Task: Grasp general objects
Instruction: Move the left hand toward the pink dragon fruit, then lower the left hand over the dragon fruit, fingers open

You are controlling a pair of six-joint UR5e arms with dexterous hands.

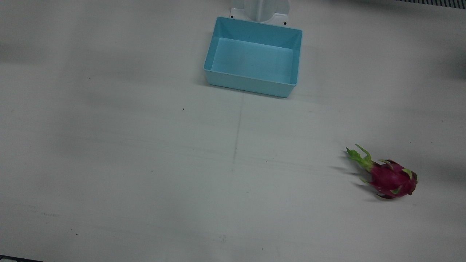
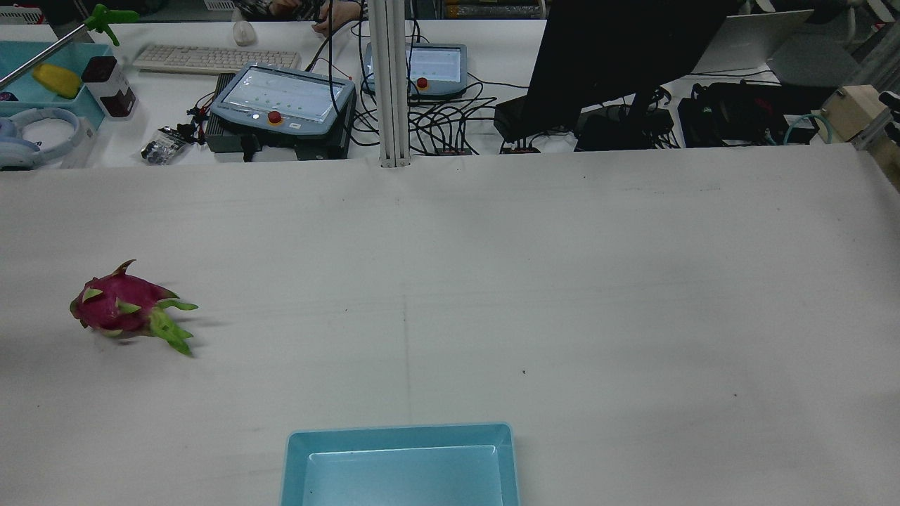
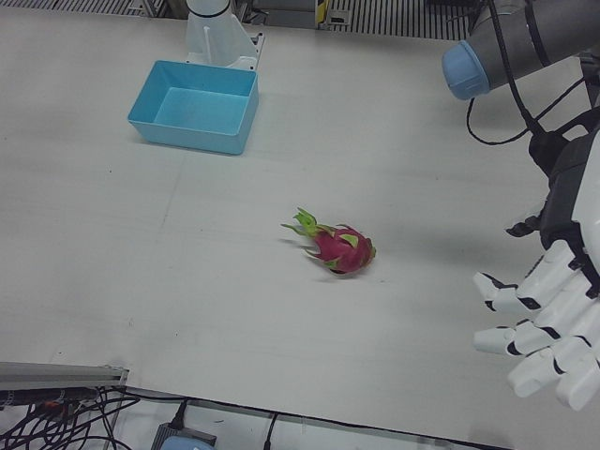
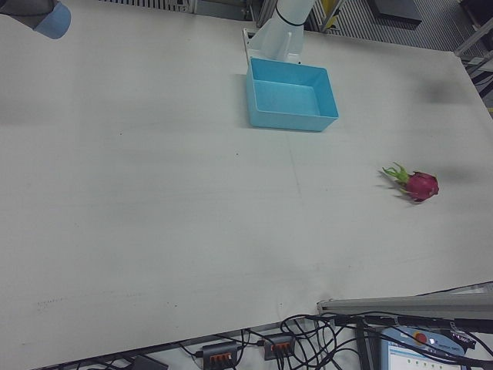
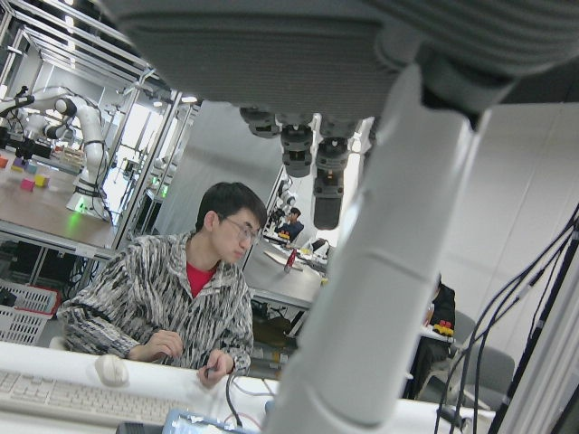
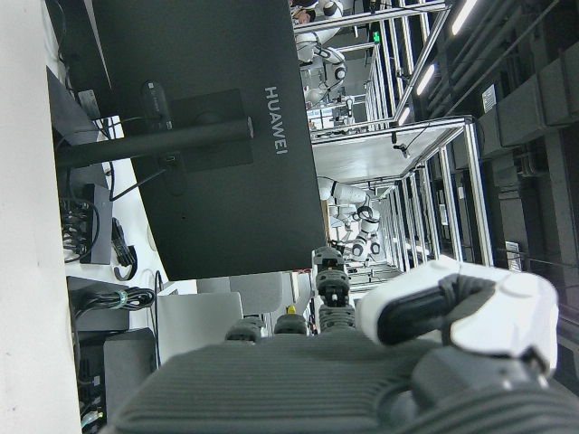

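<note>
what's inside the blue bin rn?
Nothing: the blue bin shows a bare floor in the front view. The rear view crops its near part. The dragon fruit lies apart on the table.

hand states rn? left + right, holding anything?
Left robot hand: open, holding nothing, off to the side of the dragon fruit.
Right robot hand: only partly visible in its own camera; open, holding nothing.
</note>
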